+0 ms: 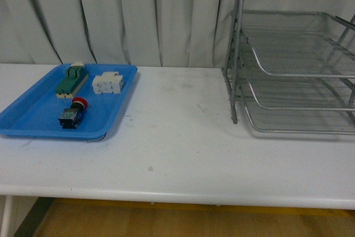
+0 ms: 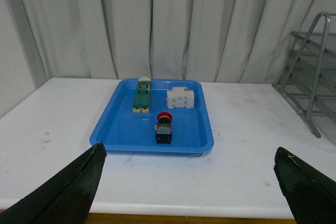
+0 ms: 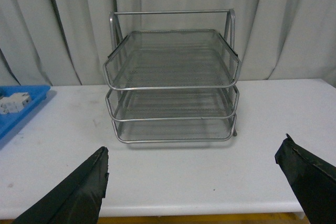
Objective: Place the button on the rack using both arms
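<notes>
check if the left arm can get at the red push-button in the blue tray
Probably yes: the left gripper is open, facing the push-button, which lies uncovered in the blue tray, with the green-and-cream switch and white block behind it, apart.

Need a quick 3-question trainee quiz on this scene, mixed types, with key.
1. How many tiers has the rack? A two, B three, C four.
2. True or false: the button lies in the rack.
3. Fill in: the left pincer and the right pincer are both ____.
Key: 1 B. 2 false, the button lies in the blue tray. 3 open.
</notes>
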Available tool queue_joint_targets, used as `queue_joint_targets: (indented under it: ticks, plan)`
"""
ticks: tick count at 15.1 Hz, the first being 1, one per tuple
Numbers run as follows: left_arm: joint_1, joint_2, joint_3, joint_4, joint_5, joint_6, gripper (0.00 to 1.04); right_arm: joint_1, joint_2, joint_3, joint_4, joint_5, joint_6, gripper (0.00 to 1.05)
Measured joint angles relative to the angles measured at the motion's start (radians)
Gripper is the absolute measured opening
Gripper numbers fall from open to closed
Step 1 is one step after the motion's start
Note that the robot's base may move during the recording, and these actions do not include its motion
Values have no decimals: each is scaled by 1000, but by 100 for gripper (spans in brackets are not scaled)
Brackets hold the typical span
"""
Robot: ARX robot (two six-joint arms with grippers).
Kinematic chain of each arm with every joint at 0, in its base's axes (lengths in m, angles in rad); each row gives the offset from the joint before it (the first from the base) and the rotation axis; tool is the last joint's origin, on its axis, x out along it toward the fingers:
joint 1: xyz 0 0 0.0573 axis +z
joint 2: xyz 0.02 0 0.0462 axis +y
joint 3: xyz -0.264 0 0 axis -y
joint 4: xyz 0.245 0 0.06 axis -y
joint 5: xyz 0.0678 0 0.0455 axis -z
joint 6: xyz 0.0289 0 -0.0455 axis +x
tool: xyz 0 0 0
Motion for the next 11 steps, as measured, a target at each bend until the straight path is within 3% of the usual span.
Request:
queue_joint_targets:
  ticks: [11]
  plan:
    - [0,0,0,0,0,0,98,0,0,0,0,0,0,98]
